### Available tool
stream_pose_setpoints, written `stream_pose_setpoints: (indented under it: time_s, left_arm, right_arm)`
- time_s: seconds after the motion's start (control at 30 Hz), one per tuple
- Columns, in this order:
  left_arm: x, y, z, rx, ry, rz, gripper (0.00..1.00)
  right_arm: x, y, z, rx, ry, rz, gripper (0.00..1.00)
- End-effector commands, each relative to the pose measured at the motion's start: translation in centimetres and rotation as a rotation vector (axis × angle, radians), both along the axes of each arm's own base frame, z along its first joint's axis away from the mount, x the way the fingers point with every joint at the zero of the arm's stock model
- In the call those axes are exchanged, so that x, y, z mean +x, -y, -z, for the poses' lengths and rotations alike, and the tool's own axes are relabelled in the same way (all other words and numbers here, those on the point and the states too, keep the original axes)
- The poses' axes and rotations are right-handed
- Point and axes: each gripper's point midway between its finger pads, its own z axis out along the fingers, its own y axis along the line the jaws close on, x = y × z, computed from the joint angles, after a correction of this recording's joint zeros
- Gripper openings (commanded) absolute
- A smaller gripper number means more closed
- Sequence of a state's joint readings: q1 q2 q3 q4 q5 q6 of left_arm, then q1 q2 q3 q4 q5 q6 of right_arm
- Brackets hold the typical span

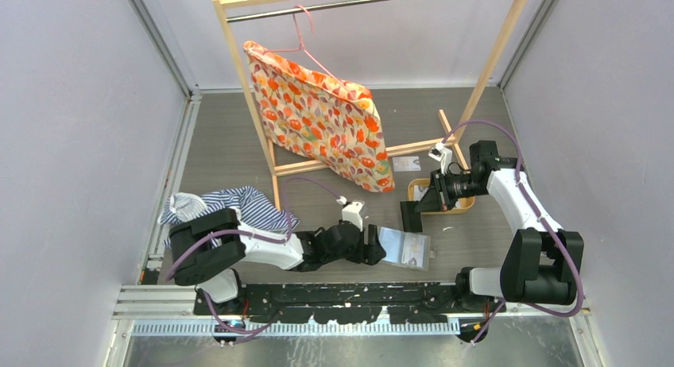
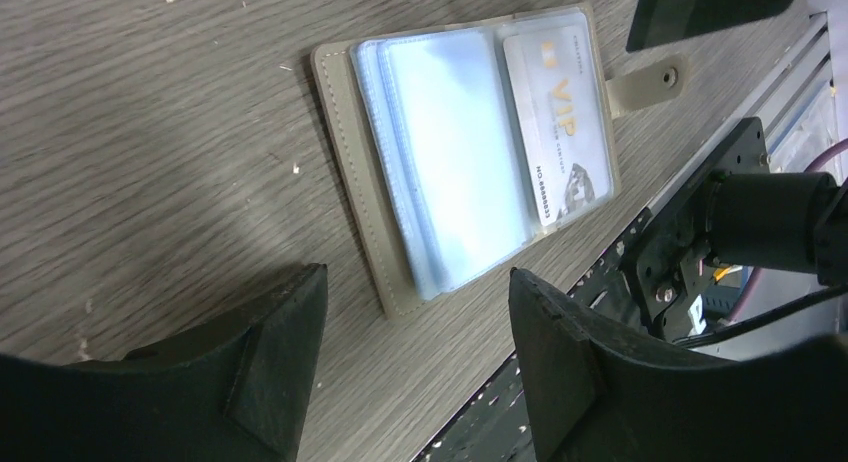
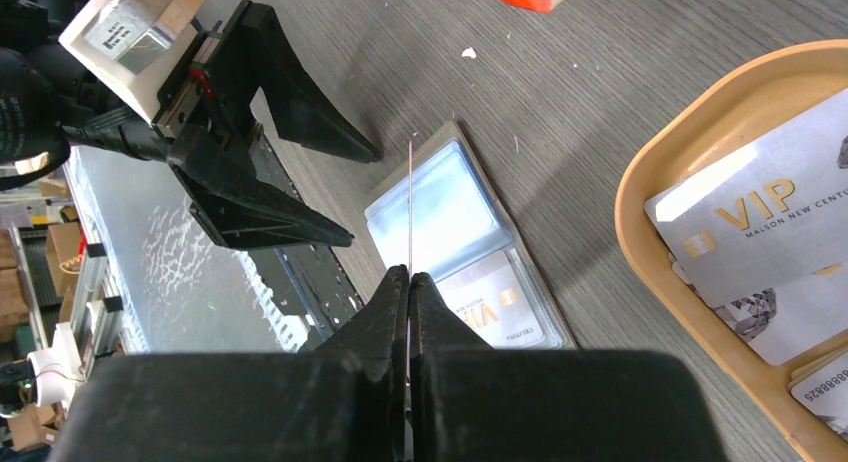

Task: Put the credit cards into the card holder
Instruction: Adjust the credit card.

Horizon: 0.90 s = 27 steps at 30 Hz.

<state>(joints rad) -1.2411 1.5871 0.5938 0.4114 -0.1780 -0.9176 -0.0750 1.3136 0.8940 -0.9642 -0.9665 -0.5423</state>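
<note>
The taupe card holder (image 1: 407, 249) lies open on the table near the front edge, its clear sleeves up. In the left wrist view the card holder (image 2: 440, 162) holds a pale VIP card (image 2: 560, 122) in its right sleeve. My left gripper (image 1: 378, 246) is open and empty just left of the holder; it also shows in the left wrist view (image 2: 415, 292). My right gripper (image 3: 410, 278) is shut on a black card (image 1: 411, 216), seen edge-on (image 3: 410, 202) above the holder (image 3: 440, 217). More pale cards (image 3: 770, 232) lie in the tray.
An oval tan wooden tray (image 1: 463, 203) stands right of the holder. A white card (image 1: 406, 164) lies on the table beyond it. A wooden clothes rack (image 1: 238, 73) with a floral cloth (image 1: 326, 121) stands behind. A striped cloth (image 1: 238, 204) lies at left.
</note>
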Motion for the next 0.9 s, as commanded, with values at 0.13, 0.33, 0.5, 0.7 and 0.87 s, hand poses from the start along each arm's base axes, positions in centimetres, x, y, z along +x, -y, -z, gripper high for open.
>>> stream_pose_setpoints:
  time_s: [0.13,0.33,0.5,0.7,0.87]
  left_arm:
    - [1.0,0.6,0.2,0.035,-0.055,-0.075,0.68]
    - [3.1,-0.3,0.1,0.191,0.012,-0.136,0.53]
    - [3.1,0.9,-1.7,0.173,0.058,-0.067,0.55]
    - [2.3,2.3,-1.1,0.171,0.035,0.011,0.58]
    - [2.6,3.0,-0.3,0.185,0.009,0.000,0.58]
  right_arm:
    - [0.9,0.1,-1.2,-0.005,0.060,0.002,0.01]
    - [0.9,0.1,-1.2,-0.006,0.056,0.002,0.01]
    - [1.0,0.2,-1.1,-0.009,0.055,0.002,0.01]
    - [1.0,0.2,-0.9,-0.012,0.048,0.002,0.01]
    - [1.0,0.3,-0.8,-0.015,0.046,0.001,0.01]
